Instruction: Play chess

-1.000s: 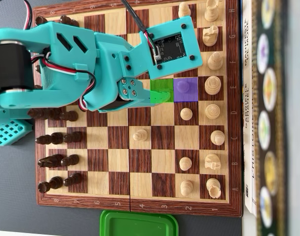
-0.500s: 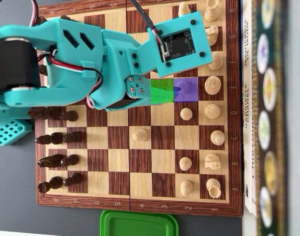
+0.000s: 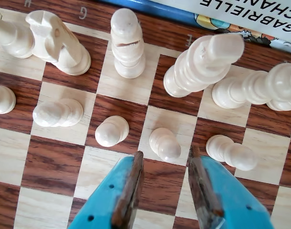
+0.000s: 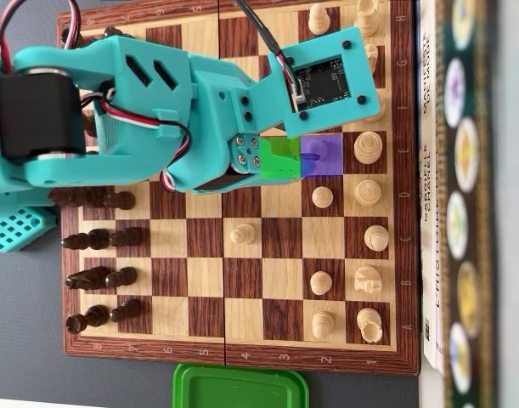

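In the wrist view my gripper [image 3: 165, 160] is open and empty, its two teal jaws low over a dark square of the wooden chessboard [image 3: 55, 162]. A white pawn [image 3: 165, 143] stands on the light square just ahead of the fingertips, apart from both. Other white pawns [image 3: 112, 131] [image 3: 231, 152] stand to its left and right. Behind them are a bishop [image 3: 127, 43], a knight [image 3: 57, 40] and a tall piece [image 3: 202, 62]. In the overhead view the teal arm [image 4: 200, 110] reaches from the left over the board and hides the jaws; a green [image 4: 280, 157] and a purple [image 4: 320, 155] tinted square lie under its tip.
In the overhead view black pieces [image 4: 98, 240] line the left side and white pieces [image 4: 368, 194] the right. One white pawn [image 4: 242, 232] stands advanced mid-board. Books [image 4: 463, 204] lie along the right edge, a green container [image 4: 240, 389] below the board.
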